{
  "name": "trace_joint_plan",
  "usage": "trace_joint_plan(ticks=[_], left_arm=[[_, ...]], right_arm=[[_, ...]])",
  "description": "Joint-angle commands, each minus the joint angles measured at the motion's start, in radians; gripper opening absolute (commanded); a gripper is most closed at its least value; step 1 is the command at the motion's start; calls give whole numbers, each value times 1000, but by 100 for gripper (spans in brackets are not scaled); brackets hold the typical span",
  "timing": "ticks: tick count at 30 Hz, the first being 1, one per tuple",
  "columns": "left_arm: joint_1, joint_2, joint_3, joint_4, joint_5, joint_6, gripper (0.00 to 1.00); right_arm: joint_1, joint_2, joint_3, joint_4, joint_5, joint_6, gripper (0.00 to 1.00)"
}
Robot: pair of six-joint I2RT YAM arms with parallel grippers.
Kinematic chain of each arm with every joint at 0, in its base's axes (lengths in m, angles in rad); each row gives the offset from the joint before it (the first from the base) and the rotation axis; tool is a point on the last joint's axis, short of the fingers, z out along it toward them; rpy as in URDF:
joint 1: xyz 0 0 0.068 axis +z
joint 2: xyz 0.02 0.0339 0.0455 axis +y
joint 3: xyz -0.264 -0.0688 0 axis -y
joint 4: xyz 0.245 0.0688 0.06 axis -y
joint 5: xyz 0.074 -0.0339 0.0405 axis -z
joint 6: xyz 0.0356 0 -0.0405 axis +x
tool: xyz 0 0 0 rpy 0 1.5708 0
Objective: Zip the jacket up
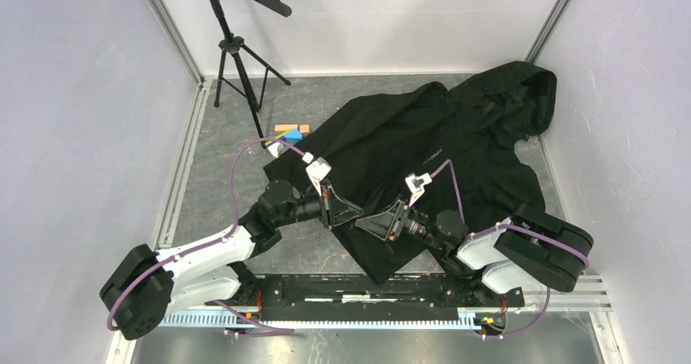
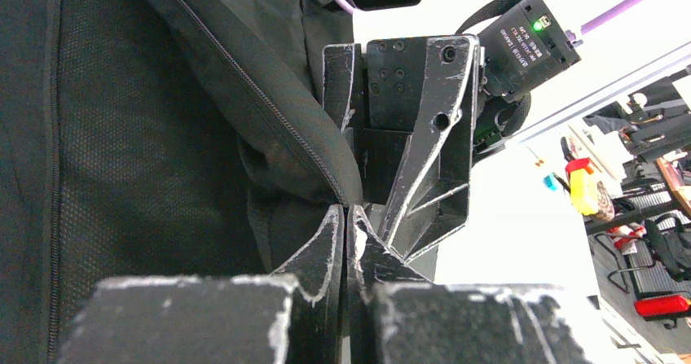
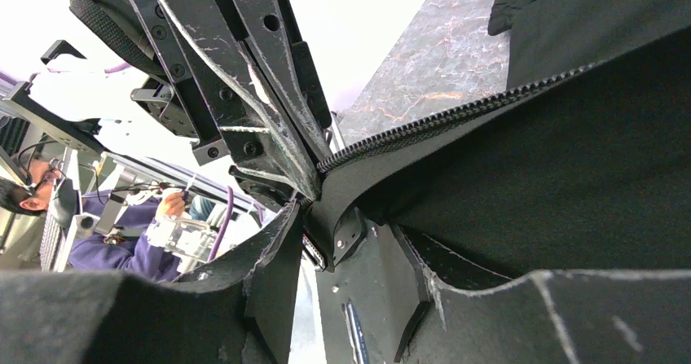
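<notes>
Black hooded fabric jacket [image 1: 456, 148], lying crumpled across a grey marbled tabletop [image 1: 236, 136], hood toward the far right corner, lower hem trailing toward the arm bases. Front not yet zipped: mesh lining exposed in the left wrist view.

Left gripper [image 2: 349, 217] and right gripper [image 3: 322, 227] nose to nose at the bottom of the front opening, close to the table's near edge. Left fingers pressed together, pinching the bottom end of one zip edge, with a row of black zip teeth [image 3: 456, 111] running up and away from the pinch. Right fingers spread part-way, straddling a hem corner just beside that pinch, no firm clamp visible.

Judged as the opening step: bringing the two bottom ends of the zip together so as to seat one in the other. Next move likely calls for closing the right fingers on their corner, lining the ends up closely, then finding the slider and drawing it toward the hood with the hem held taut.

Hard to make out:
- Small pale metal fitting [image 3: 314, 250] between the right fingers, possibly slider or end box, cannot tell which.
- Pull tab not seen.
- From overhead, meeting point hidden beneath both grippers.
- Unclear whether the right fingers straddle the opposite zip edge or the same one.
- Sleeve outlines lost in the black folds.
</notes>
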Motion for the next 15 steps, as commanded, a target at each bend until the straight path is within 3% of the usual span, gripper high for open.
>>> trace_joint_plan(ticks=[1, 6, 13, 15], left_arm=[[-12, -1, 33, 63, 23, 24, 2], [-15, 15, 33, 74, 26, 22, 2], [-17, 3, 18, 90, 26, 12, 2], [-18, 0, 16, 83, 26, 14, 2]], right_arm=[[0, 12, 14, 162, -17, 22, 44], [0, 28, 21, 184, -22, 32, 35], [0, 57, 2, 265, -20, 49, 5], [0, 57, 0, 263, -20, 38, 1]])
